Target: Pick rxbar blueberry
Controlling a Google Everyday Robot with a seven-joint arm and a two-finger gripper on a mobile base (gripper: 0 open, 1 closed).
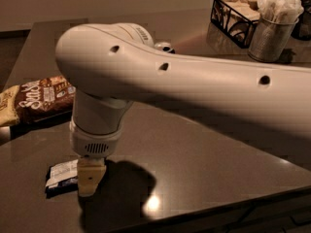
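Observation:
The rxbar blueberry [61,175] lies flat on the dark table near its front left edge, a small dark blue bar with a white label panel. My gripper [89,182] hangs from the big white arm and stands right over the bar's right end, its cream finger [90,176] reaching down to the table and covering that end. Whether it touches the bar I cannot tell.
A brown and cream snack bag [36,98] lies at the left edge behind the bar. A black wire basket [237,13] and a metal cup of napkins [272,33] stand at the far right. The table's front edge [204,212] runs just below the gripper.

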